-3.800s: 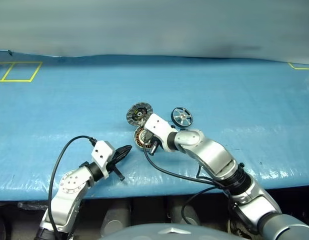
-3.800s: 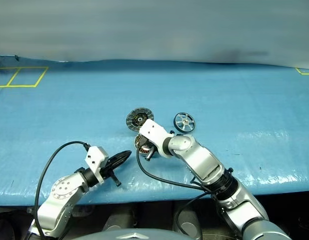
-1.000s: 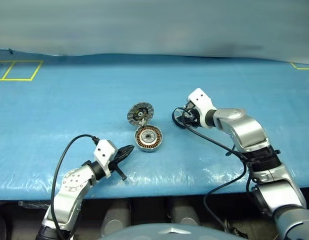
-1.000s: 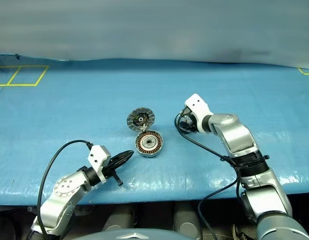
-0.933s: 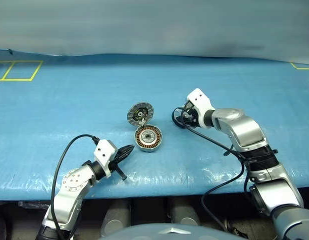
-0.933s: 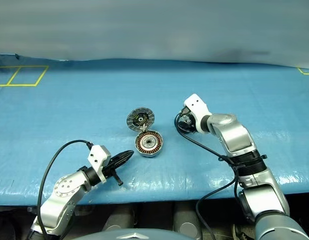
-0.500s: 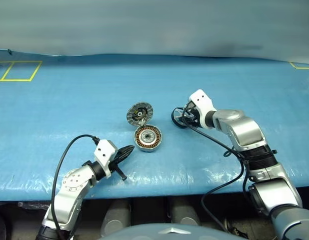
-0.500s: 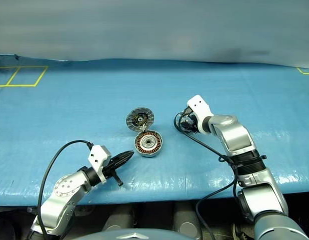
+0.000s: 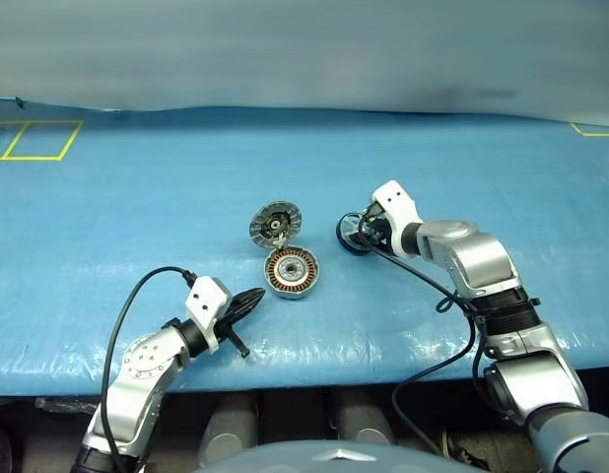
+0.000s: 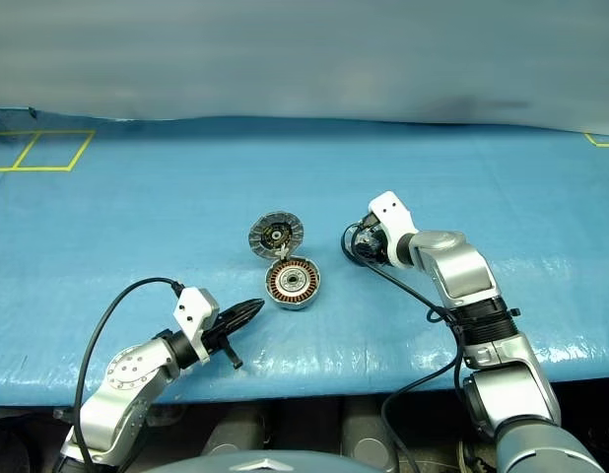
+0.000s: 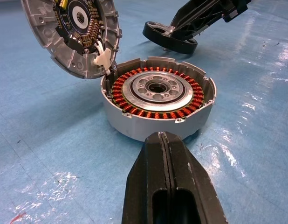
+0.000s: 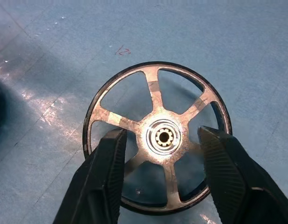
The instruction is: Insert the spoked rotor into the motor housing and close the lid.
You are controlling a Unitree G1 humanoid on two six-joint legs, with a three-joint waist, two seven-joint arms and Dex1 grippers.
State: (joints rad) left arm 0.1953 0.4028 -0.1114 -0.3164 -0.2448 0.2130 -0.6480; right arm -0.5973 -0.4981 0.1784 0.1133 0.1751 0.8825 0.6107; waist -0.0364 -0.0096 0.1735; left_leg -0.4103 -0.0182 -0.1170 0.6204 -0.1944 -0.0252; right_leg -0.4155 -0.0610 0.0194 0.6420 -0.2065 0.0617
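Note:
The spoked rotor (image 12: 162, 137) lies flat on the blue table cover, to the right of the motor housing (image 9: 292, 271). My right gripper (image 12: 162, 158) hangs over it, open. One finger (image 12: 106, 172) stands on each side of the silver hub, with a gap between each finger and the hub. The housing shows its copper windings (image 11: 134, 93). Its lid (image 9: 275, 224) stands tilted open on the hinge at the far side. My left gripper (image 9: 253, 296) is shut and holds nothing. It rests low on the table, just left of the housing and pointing at it.
A blue cover (image 9: 137, 197) spans the table, whose front edge (image 9: 304, 379) runs close below the arms. Yellow tape squares (image 9: 33, 138) mark the far left, and a yellow corner (image 9: 592, 129) marks the far right. A black cable (image 9: 423, 286) trails from my right wrist.
Nearly four seconds ago my right gripper was at the housing. It has since swung right to the rotor and settled slightly lower over it. The left arm has stayed still.

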